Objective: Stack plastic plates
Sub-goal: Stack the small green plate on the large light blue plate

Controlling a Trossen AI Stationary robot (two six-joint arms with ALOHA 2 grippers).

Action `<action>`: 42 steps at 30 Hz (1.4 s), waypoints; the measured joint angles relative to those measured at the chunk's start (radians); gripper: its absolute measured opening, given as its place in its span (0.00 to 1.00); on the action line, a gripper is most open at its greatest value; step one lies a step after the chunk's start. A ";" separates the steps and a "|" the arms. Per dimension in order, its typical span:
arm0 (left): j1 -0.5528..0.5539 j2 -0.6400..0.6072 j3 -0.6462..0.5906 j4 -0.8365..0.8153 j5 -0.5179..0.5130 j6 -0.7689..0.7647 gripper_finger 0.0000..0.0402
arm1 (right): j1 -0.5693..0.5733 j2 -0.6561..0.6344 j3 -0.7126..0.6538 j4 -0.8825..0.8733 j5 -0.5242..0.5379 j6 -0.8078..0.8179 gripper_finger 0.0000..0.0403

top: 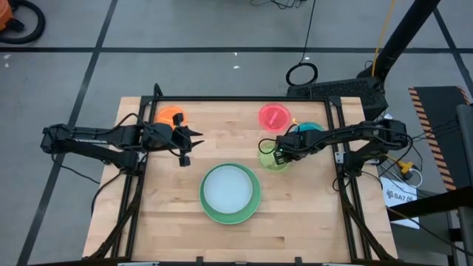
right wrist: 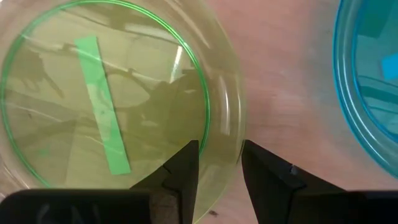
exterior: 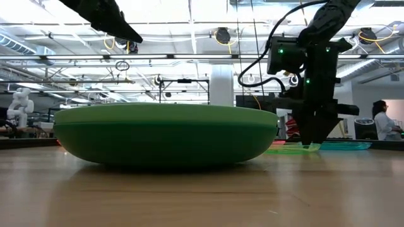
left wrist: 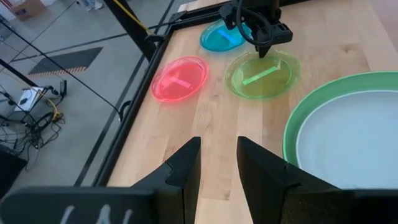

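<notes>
Yellow-green plate point(right wrist: 112, 93): small, translucent, green strip inside; right fingers point(right wrist: 186, 165) parted astride its rim. Left fingers point(left wrist: 186, 168) released.

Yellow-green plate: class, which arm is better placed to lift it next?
Right. The right gripper is open astride the yellow-green plate's rim, while the left gripper hangs open above bare table near the orange plate.
</notes>
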 joint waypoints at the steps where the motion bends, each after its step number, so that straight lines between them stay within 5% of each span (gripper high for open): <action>1: 0.000 0.000 0.000 0.000 0.000 0.000 0.28 | 0.000 0.000 0.000 0.003 0.000 0.000 0.28; 9: 0.000 0.000 0.000 0.000 0.000 -0.003 0.28 | 0.000 0.000 0.000 0.030 0.008 0.002 0.27; 25: 0.000 0.000 0.000 -0.001 0.000 -0.006 0.28 | 0.000 -0.001 0.000 0.040 0.028 -0.011 0.01; 42: 0.000 0.000 0.000 -0.002 0.001 -0.005 0.28 | 0.000 -0.012 0.000 0.038 0.027 -0.031 0.00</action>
